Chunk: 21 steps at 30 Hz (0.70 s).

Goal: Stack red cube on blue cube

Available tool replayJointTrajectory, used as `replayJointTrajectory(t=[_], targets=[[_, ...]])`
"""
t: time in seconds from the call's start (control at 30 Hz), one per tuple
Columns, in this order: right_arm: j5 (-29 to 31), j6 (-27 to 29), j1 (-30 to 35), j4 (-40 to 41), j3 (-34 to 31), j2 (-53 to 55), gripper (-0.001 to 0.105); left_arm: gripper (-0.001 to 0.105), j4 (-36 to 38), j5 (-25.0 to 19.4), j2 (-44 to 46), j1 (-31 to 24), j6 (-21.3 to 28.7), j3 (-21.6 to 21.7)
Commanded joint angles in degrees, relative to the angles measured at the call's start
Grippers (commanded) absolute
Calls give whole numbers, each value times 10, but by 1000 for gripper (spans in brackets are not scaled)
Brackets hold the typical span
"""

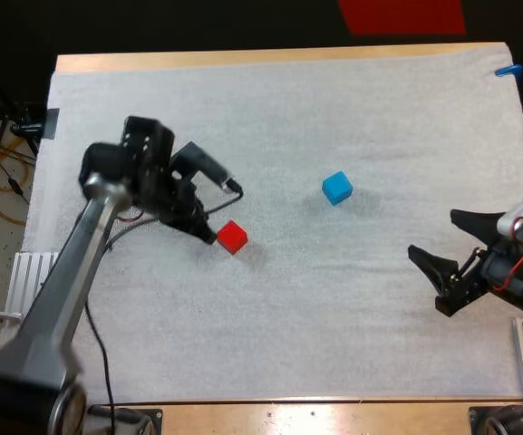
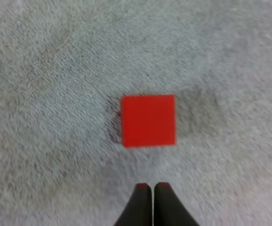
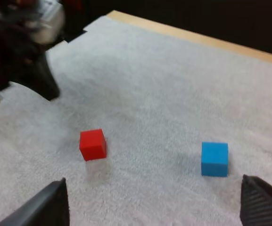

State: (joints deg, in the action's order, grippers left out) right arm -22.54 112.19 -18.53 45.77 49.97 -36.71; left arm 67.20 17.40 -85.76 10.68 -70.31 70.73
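Even overhead light keeps my white mat (image 1: 334,317) bright; the red cube (image 1: 232,236) and blue cube (image 1: 337,188) cast short, soft shadows, and blackness lies beyond the tabletop's (image 1: 243,60) far edge.

red cube (image 1: 232,236) just beside left end effector (image 1: 208,233) | blue cube (image 1: 337,188) apart | right end effector (image 1: 435,236) fingers spread

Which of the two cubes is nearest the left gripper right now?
The red cube: it lies just ahead of the left gripper, not touching it. The blue cube sits much farther off across the mat.
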Motion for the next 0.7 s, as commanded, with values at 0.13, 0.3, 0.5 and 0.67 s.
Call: replayJointTrajectory(t=[0.13,0.3,0.5,0.67], targets=[[-5,8,-2,-10,9,-24,71,0,-16,-17,118,1,-8,-55],[20,11,-26,-10,32,-58,71,0,-19,-18,212,1,-19,-95],[42,13,-85,-27,52,-105,71,0,-14,-18,334,1,-30,-133],[66,12,-144,-45,52,-137,71,0,0,-18,428,1,-32,-152]])
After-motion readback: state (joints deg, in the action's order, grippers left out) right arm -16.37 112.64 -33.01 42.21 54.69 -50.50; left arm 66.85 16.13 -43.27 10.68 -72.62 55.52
